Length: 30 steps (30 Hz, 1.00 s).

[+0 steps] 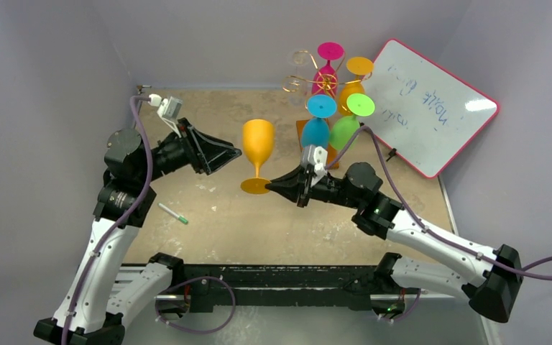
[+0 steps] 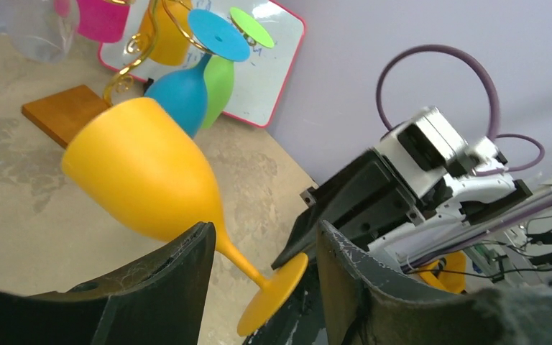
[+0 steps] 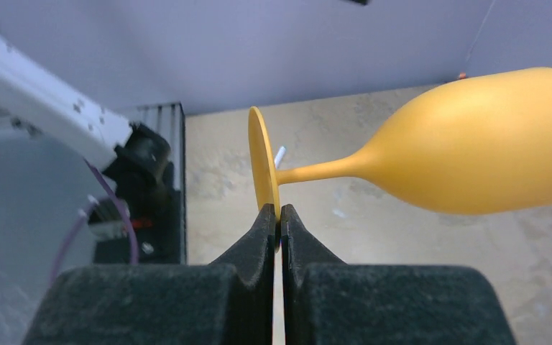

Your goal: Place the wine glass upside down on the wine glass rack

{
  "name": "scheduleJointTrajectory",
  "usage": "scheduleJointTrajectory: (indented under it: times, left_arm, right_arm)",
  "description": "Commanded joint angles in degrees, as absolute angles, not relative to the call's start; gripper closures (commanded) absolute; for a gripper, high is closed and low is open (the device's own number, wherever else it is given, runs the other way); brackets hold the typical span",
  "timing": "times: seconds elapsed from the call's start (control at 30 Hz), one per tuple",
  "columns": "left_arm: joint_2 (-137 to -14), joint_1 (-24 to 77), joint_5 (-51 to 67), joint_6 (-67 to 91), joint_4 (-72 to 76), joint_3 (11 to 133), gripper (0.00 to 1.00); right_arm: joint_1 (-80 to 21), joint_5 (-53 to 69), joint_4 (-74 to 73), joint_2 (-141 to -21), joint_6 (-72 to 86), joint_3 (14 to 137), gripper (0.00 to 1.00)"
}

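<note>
Transfer step: right claw (image 3: 279,212) clamps matte orange plastic wine glass (image 1: 257,142) by its foot, left claw (image 2: 262,244) apart near stem; next, invert onto gold wire wine glass rack (image 1: 302,131).

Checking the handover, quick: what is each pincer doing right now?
Left pincer: open, holding nothing.
Right pincer: closed on the foot of the wine glass.
</note>
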State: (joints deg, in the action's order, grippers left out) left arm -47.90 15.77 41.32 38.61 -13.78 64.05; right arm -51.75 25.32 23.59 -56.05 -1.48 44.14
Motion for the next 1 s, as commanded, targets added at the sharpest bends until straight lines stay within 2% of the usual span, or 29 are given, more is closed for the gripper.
scheduleJointTrajectory:
  times: [0.0,0.13,0.33,0.57,0.7,0.83,0.97]
  left_arm:
    - [-46.3,15.6,46.7,42.1,-7.9,62.5,0.47]
    - [-45.6,15.6,48.1,43.6,-7.3,61.5,0.46]
    - [-45.0,15.6,49.5,45.7,-6.9,58.8,0.45]
    - [-45.1,15.6,49.9,47.7,-3.7,57.1,0.48]
    - [-45.4,15.6,50.4,47.6,-3.5,56.8,0.57]
    - [-44.8,15.6,49.8,49.3,-1.3,55.9,0.71]
    - [-44.6,15.6,48.6,51.2,0.8,54.7,0.82]
  right_arm:
    - [-51.8,19.3,31.9,-57.9,21.6,48.4,1.00]
    - [-51.8,19.9,35.8,-58.5,28.9,49.0,1.00]
    - [-51.8,12.1,33.7,-57.9,38.2,50.5,1.00]
    - [-51.8,10.2,29.6,-59.2,40.8,52.7,1.00]
    - [-51.8,9.0,30.1,-58.9,42.0,52.3,1.00]
    - [-51.8,8.8,29.0,-59.5,42.1,52.7,1.00]
    - [-51.8,9.7,29.6,-59.9,42.9,52.5,1.00]
